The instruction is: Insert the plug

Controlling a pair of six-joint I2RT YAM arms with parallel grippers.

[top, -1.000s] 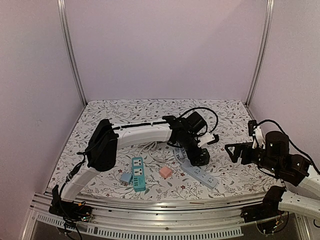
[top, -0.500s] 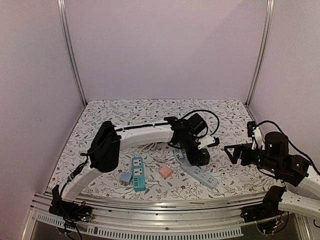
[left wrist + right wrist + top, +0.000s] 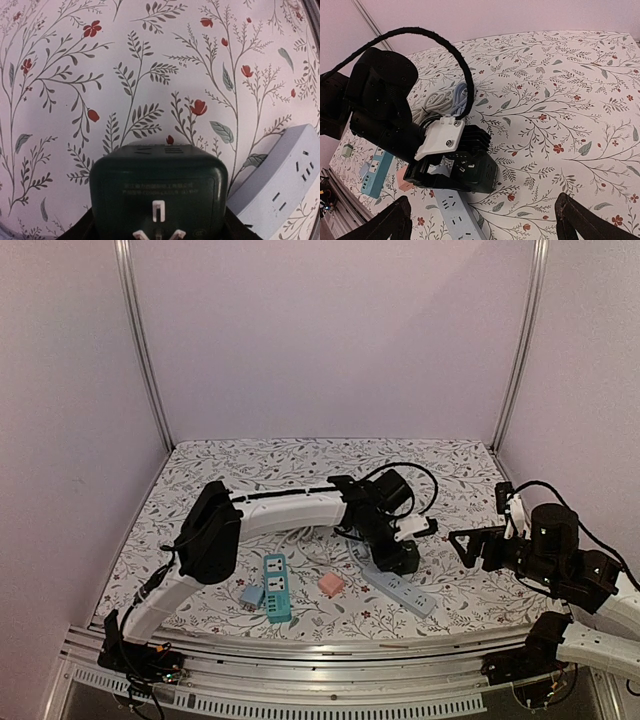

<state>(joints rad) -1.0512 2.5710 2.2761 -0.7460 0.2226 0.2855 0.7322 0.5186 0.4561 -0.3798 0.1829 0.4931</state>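
The plug (image 3: 157, 187) is a dark green cube with white prongs facing the left wrist camera. It rests on the flowered table (image 3: 230, 470), beside the end of a grey-blue power strip (image 3: 402, 590). My left gripper (image 3: 159, 227) reaches down over the plug (image 3: 405, 562), with a black finger pressed to each side, shut on it. In the right wrist view the plug (image 3: 482, 167) sits just above the power strip (image 3: 457, 215). My right gripper (image 3: 487, 220) hovers to the right of it, wide open and holding nothing.
A teal power strip (image 3: 276, 587), a small light-blue adapter (image 3: 250, 594) and a pink block (image 3: 331, 584) lie near the front edge. White and grey cables (image 3: 445, 102) are bundled behind the left gripper. Metal posts (image 3: 145, 350) stand at the back corners.
The left gripper's jaws have closed in onto the sides of the plug, and it has sunk slightly. The right arm has barely moved.
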